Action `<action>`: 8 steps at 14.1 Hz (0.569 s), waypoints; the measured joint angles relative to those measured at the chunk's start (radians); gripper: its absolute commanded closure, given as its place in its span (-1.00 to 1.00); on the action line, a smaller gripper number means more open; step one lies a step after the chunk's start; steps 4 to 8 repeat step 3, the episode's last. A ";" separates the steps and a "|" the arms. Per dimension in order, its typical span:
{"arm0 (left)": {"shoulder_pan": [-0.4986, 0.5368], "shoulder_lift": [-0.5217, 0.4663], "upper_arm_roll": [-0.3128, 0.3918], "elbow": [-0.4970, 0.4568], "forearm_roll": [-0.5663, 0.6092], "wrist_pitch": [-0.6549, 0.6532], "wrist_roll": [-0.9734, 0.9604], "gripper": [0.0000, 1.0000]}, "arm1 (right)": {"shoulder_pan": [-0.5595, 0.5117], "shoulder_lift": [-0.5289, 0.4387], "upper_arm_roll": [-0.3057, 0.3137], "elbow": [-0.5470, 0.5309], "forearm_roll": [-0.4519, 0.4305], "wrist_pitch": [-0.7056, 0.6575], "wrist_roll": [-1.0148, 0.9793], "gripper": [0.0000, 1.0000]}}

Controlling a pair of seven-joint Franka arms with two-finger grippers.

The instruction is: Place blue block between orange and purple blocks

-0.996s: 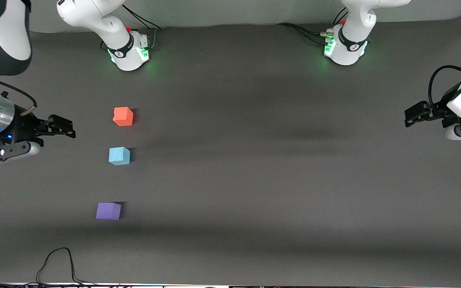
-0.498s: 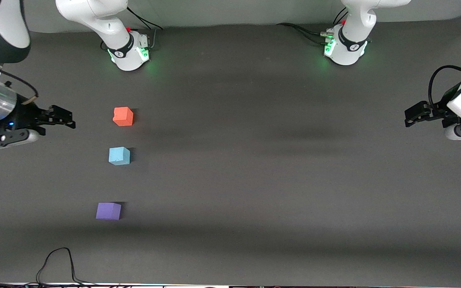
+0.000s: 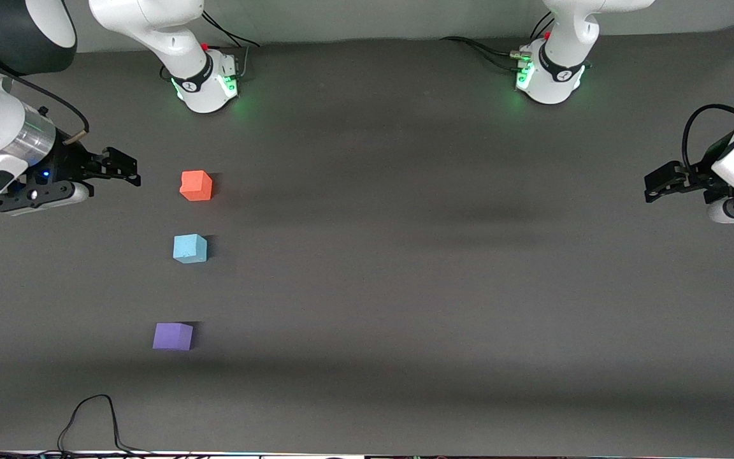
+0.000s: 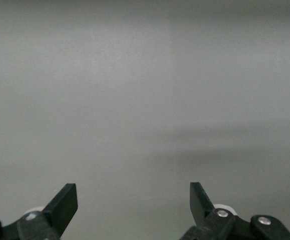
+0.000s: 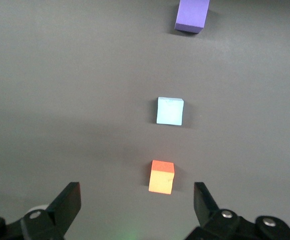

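Blue block (image 3: 189, 248) already between orange block (image 3: 196, 185) at 12 o'clock and purple block (image 3: 172, 336) at 6; right gripper (image 3: 126, 172) wide, empty, beside orange; left gripper (image 3: 655, 185) wide, waiting.

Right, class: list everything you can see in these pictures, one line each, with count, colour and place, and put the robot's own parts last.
orange block: one, orange-red, on the table, farthest of the three from the front camera.
blue block: one, light blue, between the other two.
purple block: one, violet, nearest the front camera.
cable: one, black, at the table's near edge.
table: one, dark grey.
right tool: one, black, open, beside the orange block.
left tool: one, black, open, waiting at the left arm's end.
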 measured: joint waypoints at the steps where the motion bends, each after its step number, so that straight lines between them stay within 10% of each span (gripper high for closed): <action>1: 0.000 0.000 0.000 0.000 0.000 0.000 0.000 -1.00 | 0.000 -0.002 0.000 0.006 0.000 -0.015 0.000 -1.00; 8: 0.000 0.000 0.000 0.000 0.000 0.000 0.000 -1.00 | 0.000 -0.004 -0.002 0.017 0.000 -0.037 0.000 -1.00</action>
